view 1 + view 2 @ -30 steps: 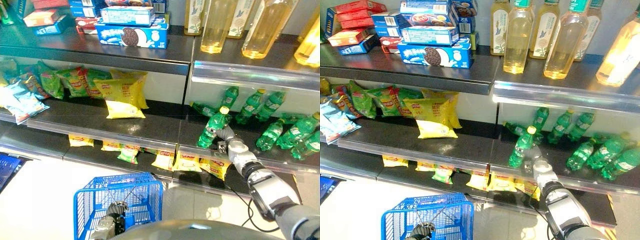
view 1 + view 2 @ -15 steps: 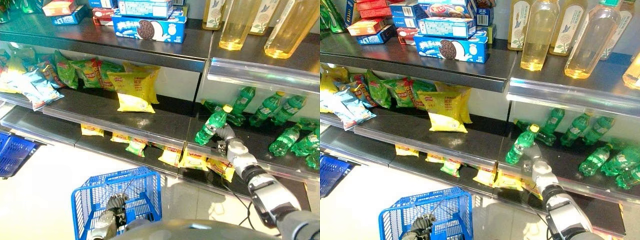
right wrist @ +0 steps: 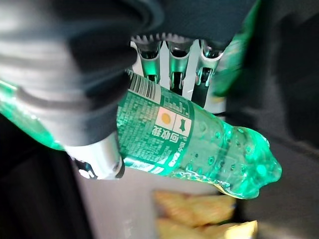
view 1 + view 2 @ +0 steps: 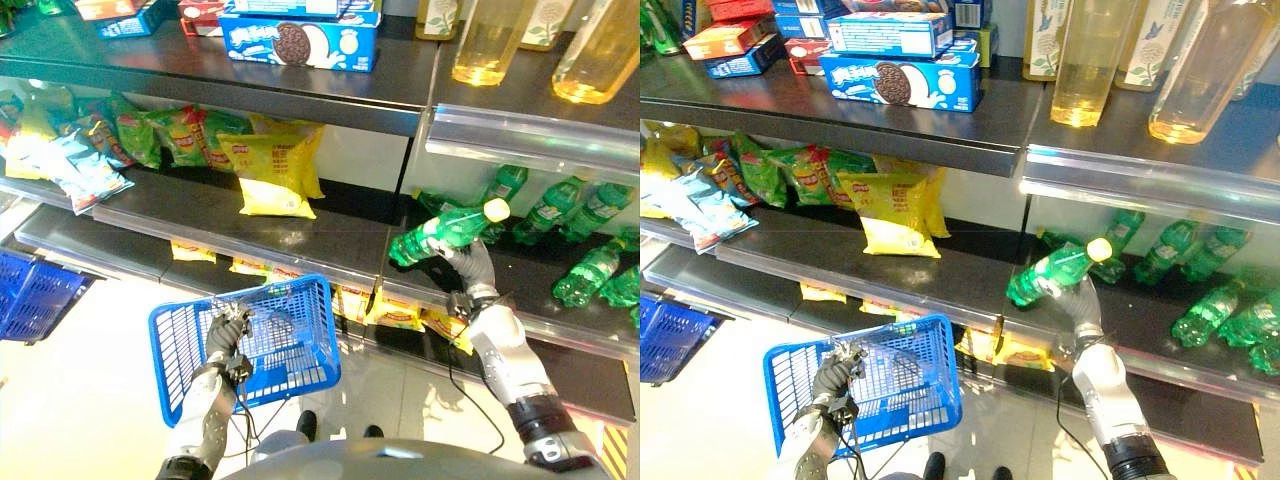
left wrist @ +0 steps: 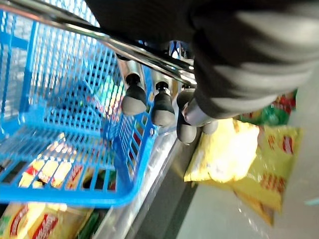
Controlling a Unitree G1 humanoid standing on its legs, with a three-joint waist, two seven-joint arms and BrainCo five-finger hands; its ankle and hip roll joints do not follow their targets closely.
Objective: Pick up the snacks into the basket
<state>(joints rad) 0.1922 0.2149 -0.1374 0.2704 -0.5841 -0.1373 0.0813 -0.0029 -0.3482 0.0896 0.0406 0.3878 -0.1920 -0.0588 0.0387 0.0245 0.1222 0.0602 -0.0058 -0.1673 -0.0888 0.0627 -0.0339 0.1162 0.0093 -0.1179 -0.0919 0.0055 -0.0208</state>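
Right hand [image 4: 470,272] clasping green bottle [image 4: 440,230], now lifted clear of shelf [image 4: 300,245]; left hand [image 4: 224,335] raises blue basket [image 4: 290,350] by handle, ready to receive

Basket [image 4: 290,345]: blue plastic mesh, metal wire handle. Bottle [image 4: 440,232]: glossy green clear plastic. Snack bags [image 4: 272,175]: shiny foil. Shelf [image 4: 230,235]: dark, glossy.

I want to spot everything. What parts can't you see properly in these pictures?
- Lower-shelf snack bags: eye views, partly behind the blue basket.
- Green bottle cap: right wrist view, cut off by the left edge.
- Left hand palm: left wrist view, behind its cover.
- Oil bottles: tops cut off.
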